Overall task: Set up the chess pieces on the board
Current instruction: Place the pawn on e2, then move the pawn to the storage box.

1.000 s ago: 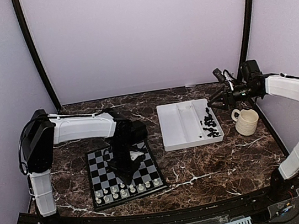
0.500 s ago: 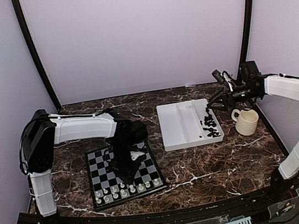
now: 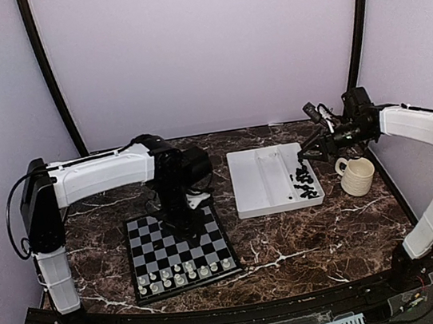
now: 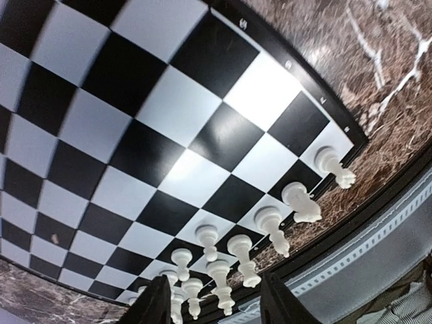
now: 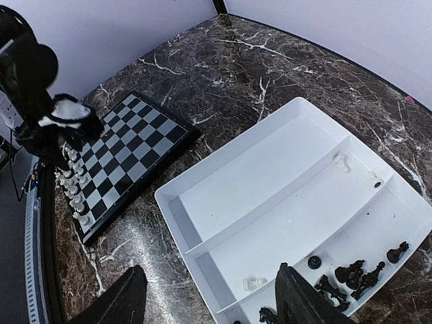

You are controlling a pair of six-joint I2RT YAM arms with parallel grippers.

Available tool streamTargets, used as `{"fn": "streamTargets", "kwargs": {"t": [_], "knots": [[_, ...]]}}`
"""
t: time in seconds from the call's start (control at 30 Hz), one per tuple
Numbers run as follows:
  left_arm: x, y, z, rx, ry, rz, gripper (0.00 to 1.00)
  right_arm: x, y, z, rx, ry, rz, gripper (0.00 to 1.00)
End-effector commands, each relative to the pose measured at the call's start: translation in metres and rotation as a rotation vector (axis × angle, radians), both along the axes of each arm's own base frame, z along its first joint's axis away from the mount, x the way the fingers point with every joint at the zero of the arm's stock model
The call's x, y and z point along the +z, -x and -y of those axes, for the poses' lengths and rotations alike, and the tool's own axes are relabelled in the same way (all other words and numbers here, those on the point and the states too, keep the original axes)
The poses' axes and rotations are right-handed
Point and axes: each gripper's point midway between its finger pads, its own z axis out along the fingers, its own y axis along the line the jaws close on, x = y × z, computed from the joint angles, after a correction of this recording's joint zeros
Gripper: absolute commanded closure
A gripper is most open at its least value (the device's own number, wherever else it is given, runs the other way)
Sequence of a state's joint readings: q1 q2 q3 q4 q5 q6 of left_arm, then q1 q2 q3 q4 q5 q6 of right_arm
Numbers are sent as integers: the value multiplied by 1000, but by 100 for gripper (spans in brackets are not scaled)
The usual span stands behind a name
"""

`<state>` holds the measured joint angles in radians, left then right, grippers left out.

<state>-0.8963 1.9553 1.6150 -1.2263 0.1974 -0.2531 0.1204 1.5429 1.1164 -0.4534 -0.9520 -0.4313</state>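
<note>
Several black pieces (image 5: 354, 275) are lying in the tray (image 5: 270, 169) just beneath the right claw (image 5: 212, 297), hanging wide open and far nearer than the left claw (image 4: 216, 300), gaping empty over the board (image 3: 176, 244) where white pieces (image 3: 185, 274) are lining the near edge.

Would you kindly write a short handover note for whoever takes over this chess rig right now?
Left gripper: open, empty, above the board.
Right gripper: open, empty, above the tray.
Done: white pieces stand in the board's near rows.
To do: black pieces and stray white ones lie in the tray; no black piece is on the board.
</note>
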Motion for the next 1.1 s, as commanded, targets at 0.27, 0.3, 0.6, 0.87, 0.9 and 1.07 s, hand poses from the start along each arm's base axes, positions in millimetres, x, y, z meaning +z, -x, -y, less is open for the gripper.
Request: {"fn": "streamTargets", "kwargs": {"t": [0.27, 0.3, 0.6, 0.87, 0.9, 1.07], "knots": [[113, -112, 56, 25, 334, 589, 49, -74, -16, -9, 114, 653, -4, 49], [118, -118, 58, 35, 364, 601, 49, -78, -19, -8, 117, 678, -22, 52], [120, -140, 91, 20, 539, 593, 49, -109, -20, -15, 253, 865, -71, 54], [104, -145, 89, 24, 547, 554, 49, -124, -18, -26, 381, 1038, 33, 49], [104, -146, 90, 26, 555, 552, 49, -125, -18, -27, 397, 1054, 38, 48], [99, -149, 89, 35, 560, 539, 48, -136, -16, -23, 484, 1177, 69, 48]]}}
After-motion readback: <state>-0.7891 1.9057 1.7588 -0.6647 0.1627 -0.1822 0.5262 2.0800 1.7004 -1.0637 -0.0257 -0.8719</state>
